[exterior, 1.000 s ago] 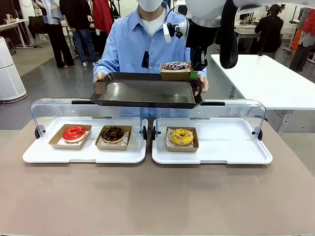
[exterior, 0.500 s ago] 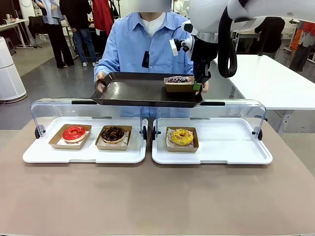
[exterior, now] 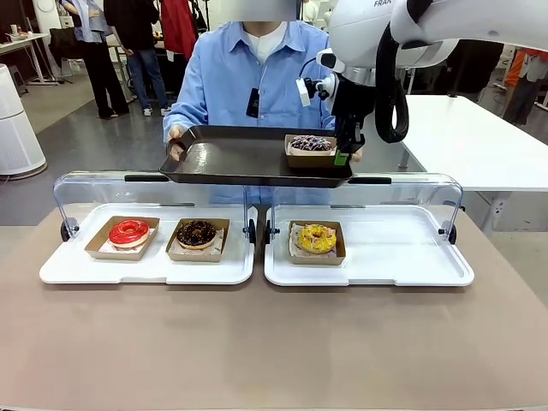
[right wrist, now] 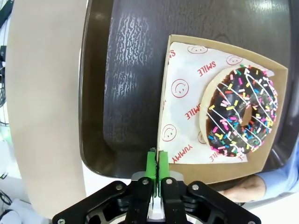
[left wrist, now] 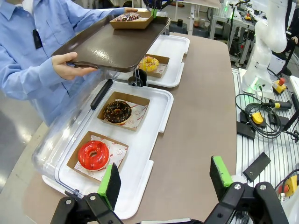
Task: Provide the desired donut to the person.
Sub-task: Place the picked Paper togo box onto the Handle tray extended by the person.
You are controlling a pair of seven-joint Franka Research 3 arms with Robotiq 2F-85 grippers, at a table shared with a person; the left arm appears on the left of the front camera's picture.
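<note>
A sprinkled chocolate donut [exterior: 311, 143] [right wrist: 240, 114] lies in a brown paper box [right wrist: 182, 93]. The box rests on a dark tray [exterior: 240, 158] [right wrist: 126, 70] that the person [exterior: 231, 77] holds in both hands above the display. My right gripper [exterior: 342, 157] [right wrist: 156, 163] points down at the box's right edge, its green pads pressed together on the box wall. The left wrist view shows that donut [left wrist: 127, 17] far off on the tray [left wrist: 112, 44]. My left gripper [left wrist: 164, 175] hangs open over the table's left end, holding nothing.
Two white display trays [exterior: 86, 270] [exterior: 411, 257] sit under raised clear covers. They carry a red donut [exterior: 128, 231], a chocolate donut [exterior: 196, 233] and a yellow donut [exterior: 316, 238], each in a box. The right tray's right half is bare.
My right gripper has come down with the sprinkled donut's box, which now rests on the dark tray. The person holds the tray at about the same height. The left arm stays still.
</note>
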